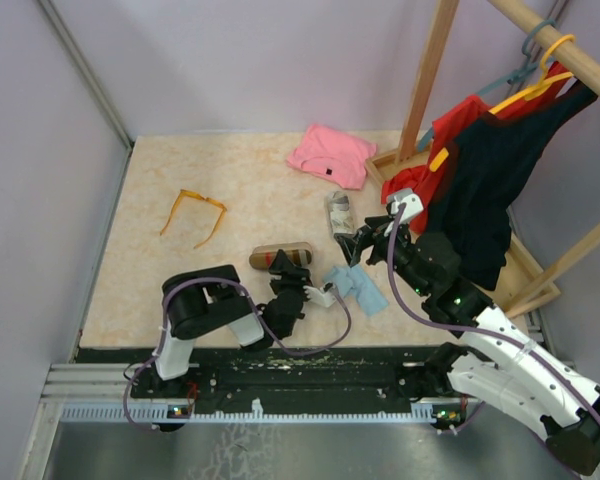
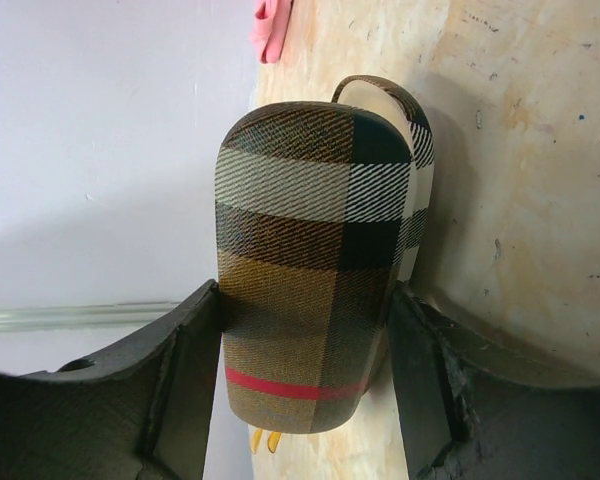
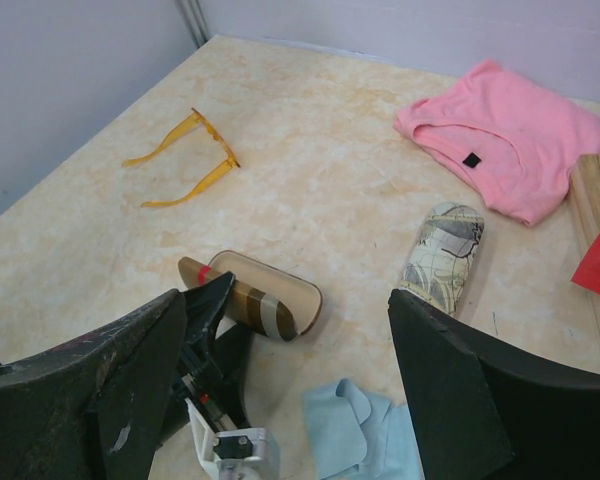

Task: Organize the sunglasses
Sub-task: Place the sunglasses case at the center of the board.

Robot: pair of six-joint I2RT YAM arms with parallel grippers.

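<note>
The left gripper [image 2: 305, 295] is clamped on the near end of the plaid case [image 2: 310, 260] (its lid is open, cream lining showing), pressing it from both sides. The right gripper [image 3: 290, 310] hangs spread wide, holding nothing. The grey case [image 3: 442, 255] lies just ahead of it, with a blue cloth [image 3: 350, 430] nearer the robot. The orange sunglasses [image 1: 192, 215] lie unfolded on the table [image 1: 180, 160], well ahead and left of the left gripper.

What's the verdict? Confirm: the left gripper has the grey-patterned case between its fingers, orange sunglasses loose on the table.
Wrong case: the left wrist view shows the left gripper around the brown plaid case. The orange sunglasses do lie loose.
</note>
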